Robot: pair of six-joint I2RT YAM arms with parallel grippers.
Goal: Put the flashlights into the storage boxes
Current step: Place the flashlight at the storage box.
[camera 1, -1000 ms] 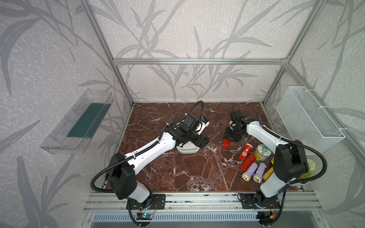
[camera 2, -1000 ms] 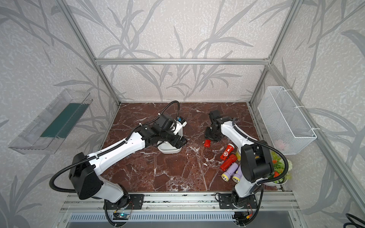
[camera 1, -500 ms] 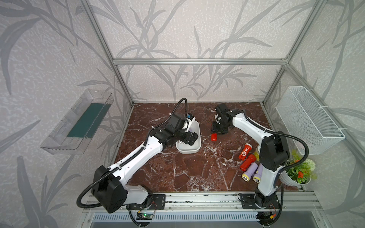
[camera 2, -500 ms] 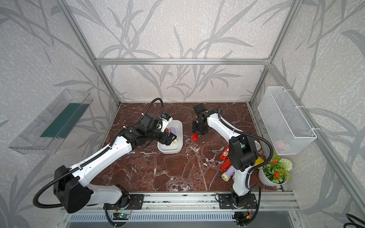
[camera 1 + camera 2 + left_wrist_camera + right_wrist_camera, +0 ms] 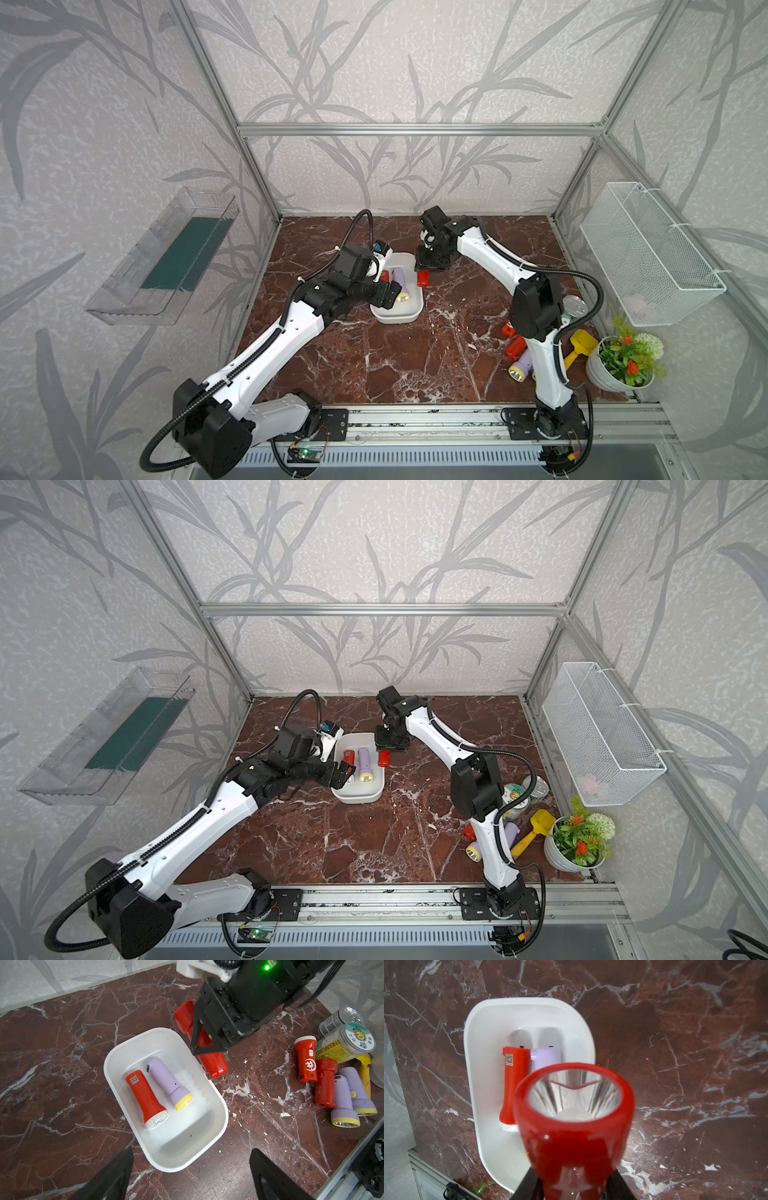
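The white storage box (image 5: 395, 319) (image 5: 357, 799) (image 5: 182, 1138) (image 5: 488, 1022) lies mid-floor. In it a red flashlight (image 5: 145, 1095) (image 5: 349, 756) (image 5: 513, 1076) and a lavender flashlight (image 5: 166, 1078) (image 5: 365, 762) (image 5: 546, 1057) lie side by side. My right gripper (image 5: 432, 264) (image 5: 200, 1043) (image 5: 573, 1188) is shut on a third, red flashlight (image 5: 423, 277) (image 5: 384, 758) (image 5: 214, 1064) (image 5: 573, 1126), which it holds tilted just beside the box's right rim. My left gripper (image 5: 388, 293) (image 5: 191, 1169) stands open and empty at the box's near-left corner. Several more flashlights (image 5: 325, 1084) (image 5: 515, 347) lie heaped at the right.
A labelled jar (image 5: 345, 1045), a tin can (image 5: 338, 1019) and a yellow shovel (image 5: 579, 347) crowd the heap. A flower pot (image 5: 623, 361) stands at the front right. A wire basket (image 5: 648, 253) hangs on the right wall, a clear bin (image 5: 166, 257) on the left.
My right arm has swung left with the red flashlight, from near the heap to the box's right rim. My left arm has drawn back left, uncovering the box.
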